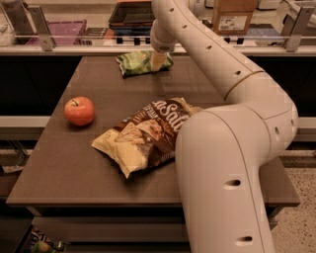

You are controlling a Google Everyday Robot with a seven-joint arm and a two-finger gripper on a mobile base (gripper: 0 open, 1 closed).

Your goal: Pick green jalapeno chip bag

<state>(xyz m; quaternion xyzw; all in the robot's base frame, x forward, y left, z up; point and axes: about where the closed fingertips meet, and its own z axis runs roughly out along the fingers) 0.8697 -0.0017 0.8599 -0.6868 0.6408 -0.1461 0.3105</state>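
The green jalapeno chip bag (138, 63) is a small crinkled green foil bag lying at the far edge of the brown table (59, 168). My gripper (158, 61) reaches down from the long white arm and is right at the bag's right end, in contact with it or just over it. The gripper covers the right end of the bag.
A larger brown-and-cream chip bag (145, 141) lies at the table's middle, partly behind my arm's big white link (222, 183). A red apple (79, 110) sits at the left. Behind the table are a rail, a dark tray (131, 12) and a cardboard box (233, 15).
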